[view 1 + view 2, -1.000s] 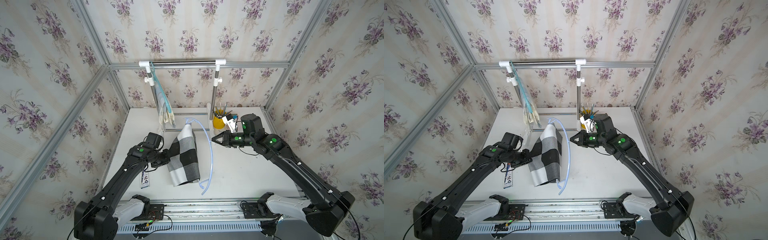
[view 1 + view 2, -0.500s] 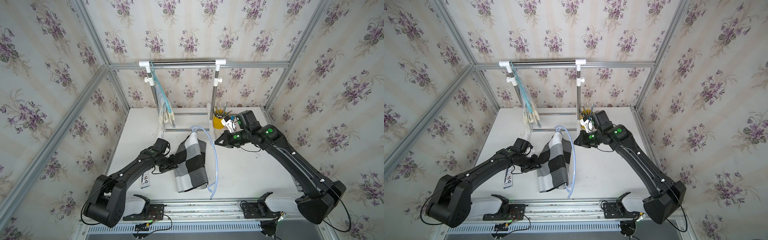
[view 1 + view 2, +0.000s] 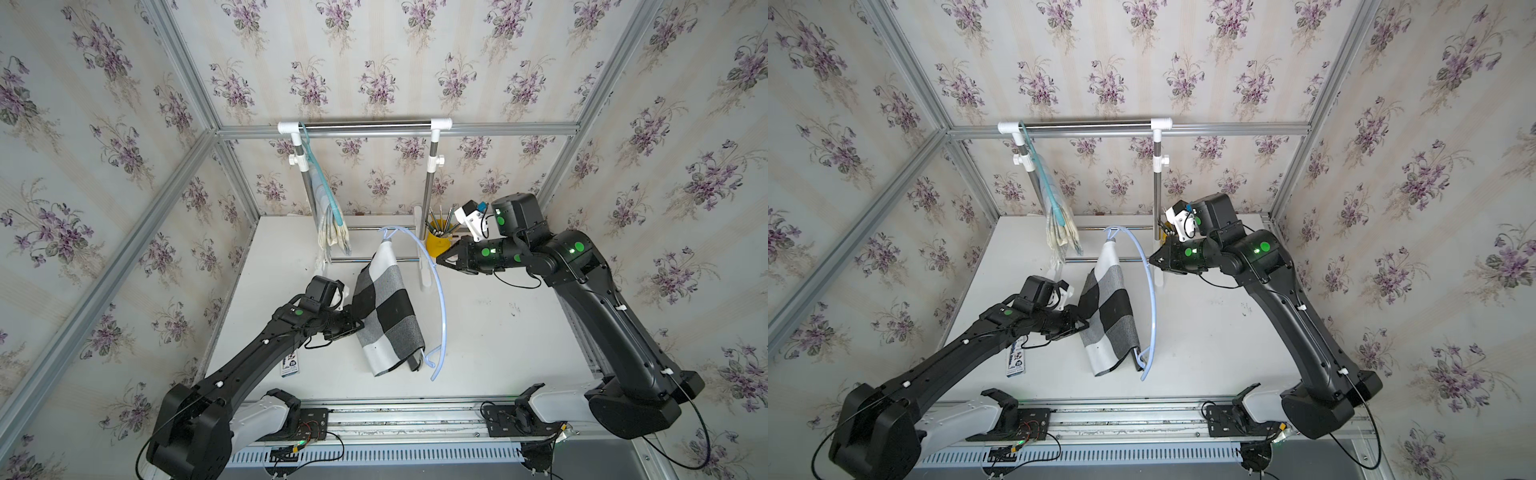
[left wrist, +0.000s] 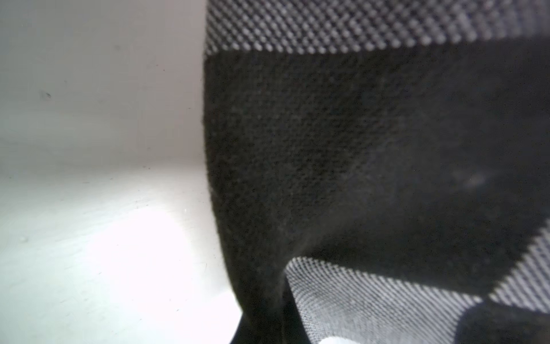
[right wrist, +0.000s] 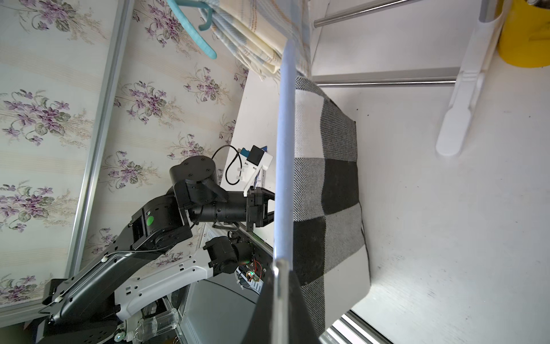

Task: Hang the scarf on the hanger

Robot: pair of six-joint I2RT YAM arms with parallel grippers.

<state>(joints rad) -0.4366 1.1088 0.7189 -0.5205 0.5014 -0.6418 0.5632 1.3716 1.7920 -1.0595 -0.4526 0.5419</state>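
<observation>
Scarf (image 3: 388,309) position: centre of the tabletop (image 3: 498,332), slanting, with its narrow upper end toward 12 o'clock and its wide lower end toward 6 o'clock. We take the far wall as 12 o'clock in both top views. We read a check of black, grey and white blocks.

The pale blue hanger (image 3: 443,303) curves along the scarf's 3 o'clock side. Its upper tip sits beside the scarf's upper end and its lower tip lies just past the lower hem. We cannot tell whether the cloth passes over the hanger's bar.

The right arm (image 3: 602,316) enters from 4 o'clock. The right jaws are closed on the hanger's metal hook; the right wrist view shows the hanger (image 5: 282,149) running out from between them.

The left arm (image 3: 266,345) enters from 7 o'clock. The left jaws are pinched on the scarf's 9 o'clock edge; the scarf (image 4: 357,149) fills most of the left wrist view.

At 12 o'clock stands the rack (image 3: 365,126), carrying a teal hanger (image 3: 333,203) with a pale striped cloth (image 3: 326,237). A yellow cup (image 3: 435,248) of tools stands at 1 o'clock. A small card (image 3: 290,365) lies flat at 8 o'clock.
</observation>
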